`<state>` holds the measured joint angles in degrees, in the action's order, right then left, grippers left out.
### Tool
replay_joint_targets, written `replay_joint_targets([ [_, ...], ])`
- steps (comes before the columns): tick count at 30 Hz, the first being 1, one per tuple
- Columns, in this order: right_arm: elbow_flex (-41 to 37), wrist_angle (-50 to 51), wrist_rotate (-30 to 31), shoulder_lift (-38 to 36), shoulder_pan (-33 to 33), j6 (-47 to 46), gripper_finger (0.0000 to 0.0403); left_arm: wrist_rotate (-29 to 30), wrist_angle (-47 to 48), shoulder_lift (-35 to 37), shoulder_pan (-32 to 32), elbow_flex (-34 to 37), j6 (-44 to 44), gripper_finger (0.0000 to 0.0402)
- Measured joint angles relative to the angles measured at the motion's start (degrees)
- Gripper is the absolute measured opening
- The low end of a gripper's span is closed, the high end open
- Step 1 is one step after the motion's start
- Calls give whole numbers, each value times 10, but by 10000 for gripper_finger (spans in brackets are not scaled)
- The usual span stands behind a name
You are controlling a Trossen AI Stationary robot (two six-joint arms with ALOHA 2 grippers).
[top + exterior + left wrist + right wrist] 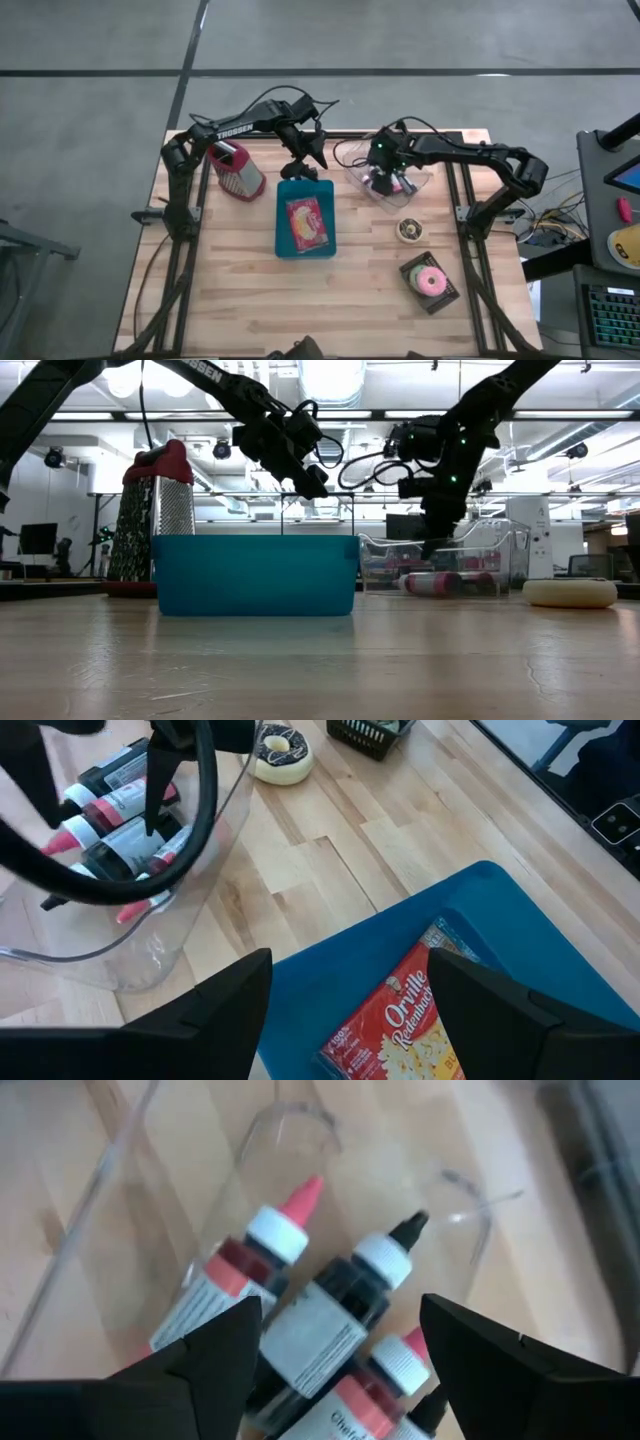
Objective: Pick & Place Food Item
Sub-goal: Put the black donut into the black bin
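Several small icing bottles (320, 1315) lie in clear plastic bin (420, 186), 1 o'clock of blue tray (282, 218); right gripper (335, 1355) spread wide directly above, nothing held. Left gripper (345, 1005) wide, empty, over red popcorn packet (405, 1025) resting in tray.

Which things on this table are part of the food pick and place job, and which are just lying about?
In the job:
- blue bin
- popcorn bag, lying in the bin
- clear tray
- squeeze bottles, lying in the tray
- right claw, open over the bottles
- left claw, open above the bin

Lying about:
- grater
- chocolate doughnut
- pink doughnut in a black basket
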<state>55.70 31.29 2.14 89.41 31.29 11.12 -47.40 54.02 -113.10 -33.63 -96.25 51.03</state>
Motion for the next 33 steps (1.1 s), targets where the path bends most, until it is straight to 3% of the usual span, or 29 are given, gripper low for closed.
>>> replay_joint_targets([
  [7, 40, -6, -3, -2, 0, 1, 274, 0, -5, 0, 0, 0, -37, 275],
  [12, 46, -68, -42, -15, -1, 6, 274, -6, -5, 0, 0, 0, -71, 275],
  [21, -47, -310, -144, -151, -14, 12, 274, -93, -40, 3, 0, -5, -74, 275],
  [33, -212, -514, -142, -353, -98, 8, 265, -176, -107, 92, 1, -4, -65, 275],
])
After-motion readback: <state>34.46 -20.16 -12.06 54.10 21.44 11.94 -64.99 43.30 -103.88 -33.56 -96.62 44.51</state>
